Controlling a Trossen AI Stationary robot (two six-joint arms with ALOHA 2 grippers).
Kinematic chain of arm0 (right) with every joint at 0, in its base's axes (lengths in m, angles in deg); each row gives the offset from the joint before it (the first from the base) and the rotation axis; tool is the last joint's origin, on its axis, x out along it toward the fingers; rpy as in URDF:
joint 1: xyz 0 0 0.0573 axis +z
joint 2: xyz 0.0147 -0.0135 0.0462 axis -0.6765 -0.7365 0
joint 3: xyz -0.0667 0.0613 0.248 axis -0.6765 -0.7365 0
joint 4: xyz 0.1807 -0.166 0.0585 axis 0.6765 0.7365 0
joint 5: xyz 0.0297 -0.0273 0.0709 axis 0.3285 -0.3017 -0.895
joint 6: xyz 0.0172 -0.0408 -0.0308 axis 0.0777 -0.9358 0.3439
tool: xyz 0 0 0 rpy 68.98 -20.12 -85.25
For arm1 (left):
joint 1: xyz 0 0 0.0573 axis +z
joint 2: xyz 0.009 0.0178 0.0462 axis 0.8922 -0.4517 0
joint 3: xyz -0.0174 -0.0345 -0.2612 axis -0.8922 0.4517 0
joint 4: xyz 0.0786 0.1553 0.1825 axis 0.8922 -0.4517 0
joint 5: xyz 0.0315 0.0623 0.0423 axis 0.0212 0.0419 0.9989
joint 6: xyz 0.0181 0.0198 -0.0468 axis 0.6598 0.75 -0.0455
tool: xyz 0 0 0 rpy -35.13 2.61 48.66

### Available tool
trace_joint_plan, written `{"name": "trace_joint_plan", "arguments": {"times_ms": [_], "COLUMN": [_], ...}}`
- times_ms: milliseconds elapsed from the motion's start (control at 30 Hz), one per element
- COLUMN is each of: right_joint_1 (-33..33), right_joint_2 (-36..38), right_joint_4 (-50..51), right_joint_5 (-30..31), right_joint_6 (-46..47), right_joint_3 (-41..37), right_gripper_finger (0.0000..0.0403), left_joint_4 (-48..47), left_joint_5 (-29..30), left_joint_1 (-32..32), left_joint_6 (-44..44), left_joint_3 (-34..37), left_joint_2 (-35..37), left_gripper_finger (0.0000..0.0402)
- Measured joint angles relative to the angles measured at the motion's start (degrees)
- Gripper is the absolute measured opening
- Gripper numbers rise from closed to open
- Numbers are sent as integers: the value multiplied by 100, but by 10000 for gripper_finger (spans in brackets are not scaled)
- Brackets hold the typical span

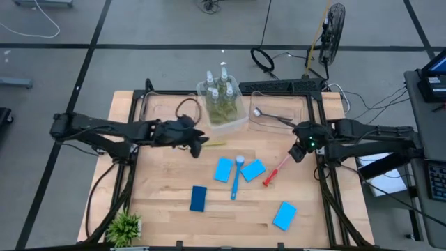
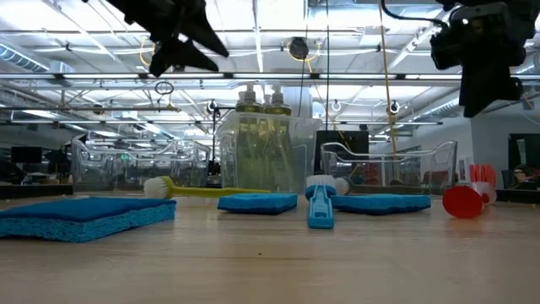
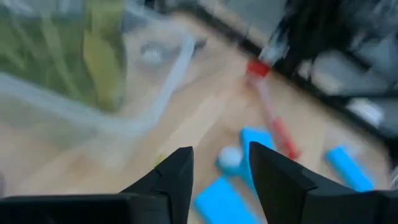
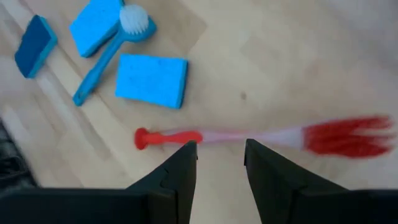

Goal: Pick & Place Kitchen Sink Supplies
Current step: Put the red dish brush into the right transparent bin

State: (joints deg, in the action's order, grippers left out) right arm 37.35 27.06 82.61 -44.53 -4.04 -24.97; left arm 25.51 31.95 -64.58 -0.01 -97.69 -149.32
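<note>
While both arms hover above the bench [image 1: 167, 209], left pincer [image 1: 200, 143] spread and empty, right pincer [image 4: 221, 155] spread over red brush [image 4: 261, 137].

**Supplies on your table**

You have four pump bottles [image 1: 220, 89] standing upright together at the back. Four blue sponges [image 1: 224, 169] lie flat and scattered; the blue brush [image 1: 236, 178] lies between two of them, the red brush [image 1: 276, 171] just beside, the green brush [image 2: 207, 191] near the bottles
</note>
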Motion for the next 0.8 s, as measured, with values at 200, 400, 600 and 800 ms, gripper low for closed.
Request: {"name": "trace_joint_plan", "arguments": {"times_ms": [200,400,600,800], "right_joint_1": [22,24,24,24], "right_joint_2": [1,-11,-15,-15], "right_joint_4": [-121,-116,-112,-596], "right_joint_5": [-512,-728,-724,-701], "right_joint_6": [1018,1963,2860,3837], "right_joint_3": [-235,-368,-504,-966], "right_gripper_finger": [131,186,250,276], "left_joint_4": [199,216,185,125], "left_joint_5": [325,367,440,535], "left_joint_1": [-206,-251,-244,-240], "left_joint_6": [-236,-102,197,351], "left_joint_3": [631,773,773,773], "left_joint_2": [641,742,738,738], "left_gripper_finger": [154,167,179,182]}}
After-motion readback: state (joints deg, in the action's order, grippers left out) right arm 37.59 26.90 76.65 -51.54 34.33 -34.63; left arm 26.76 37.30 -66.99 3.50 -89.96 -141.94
